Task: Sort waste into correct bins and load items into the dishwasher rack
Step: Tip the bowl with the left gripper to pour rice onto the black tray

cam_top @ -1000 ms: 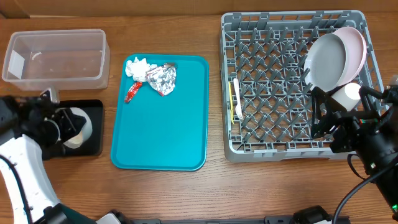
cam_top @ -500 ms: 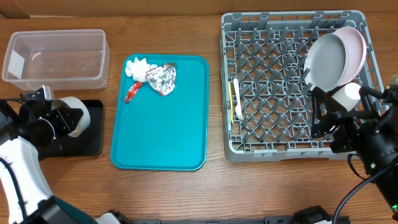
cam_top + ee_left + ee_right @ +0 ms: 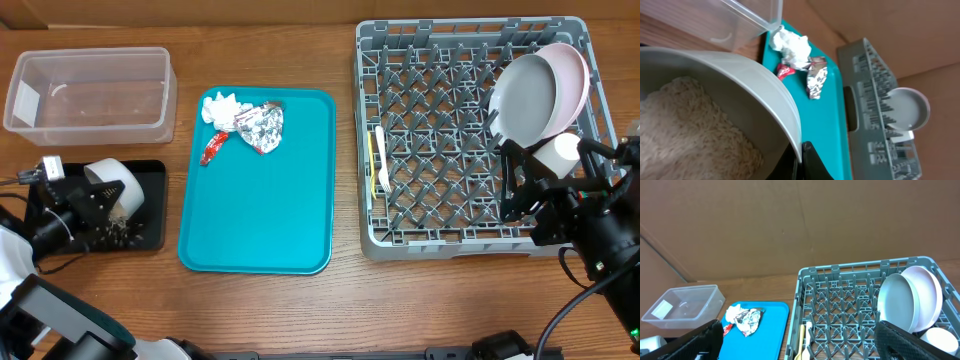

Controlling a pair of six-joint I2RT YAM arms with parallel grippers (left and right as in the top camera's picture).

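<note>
My left gripper (image 3: 88,200) is shut on the rim of the small grey bowl (image 3: 108,180) and holds it tilted over the black tray (image 3: 150,215). Some rice grains (image 3: 118,232) lie in that tray. In the left wrist view the jaws (image 3: 802,160) pinch the bowl's rim (image 3: 765,85), and rice (image 3: 690,135) still fills the bowl. The napkin (image 3: 220,107), foil wrapper (image 3: 260,127) and red packet (image 3: 211,148) lie on the teal tray (image 3: 260,220). My right gripper (image 3: 800,347) is open and empty at the rack's (image 3: 440,100) front right corner.
The clear tub (image 3: 90,92) stands empty behind the black tray. In the rack the grey dish (image 3: 522,98) and pink plate (image 3: 572,75) stand on edge, with the white cup (image 3: 562,150) below them and the yellow spoon (image 3: 371,160) and white fork (image 3: 382,165) at the left.
My left gripper has tipped the bowl over and swung it slightly back and left. Rice grains have appeared in the black tray. The right arm has not moved.
</note>
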